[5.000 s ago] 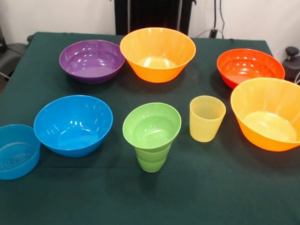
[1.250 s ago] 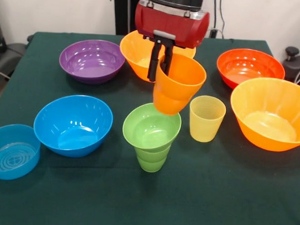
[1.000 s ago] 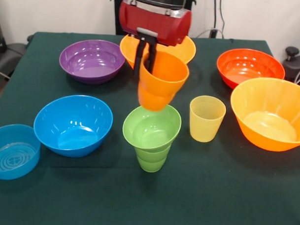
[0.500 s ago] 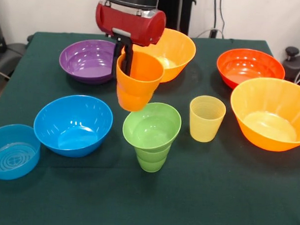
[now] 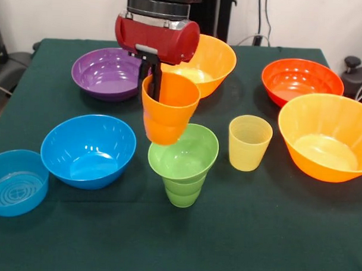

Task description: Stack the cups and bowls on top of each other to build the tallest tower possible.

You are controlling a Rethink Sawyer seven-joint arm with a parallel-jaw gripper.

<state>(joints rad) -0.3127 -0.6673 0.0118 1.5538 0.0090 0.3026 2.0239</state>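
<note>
Clamped over the rim of the orange cup [image 5: 168,108], my claw [image 5: 152,75] carries it tilted and clear of the tabletop [image 5: 273,234], its base overlapping the far-left rim of the small green bowl [image 5: 183,150] that sits in the green cup [image 5: 182,192]; I cannot tell whether they touch. I see the pale yellow cup [image 5: 249,142] upright just beside that tower, between it and a big orange bowl [image 5: 326,143], with the medium blue bowl [image 5: 88,149] on its other side
</note>
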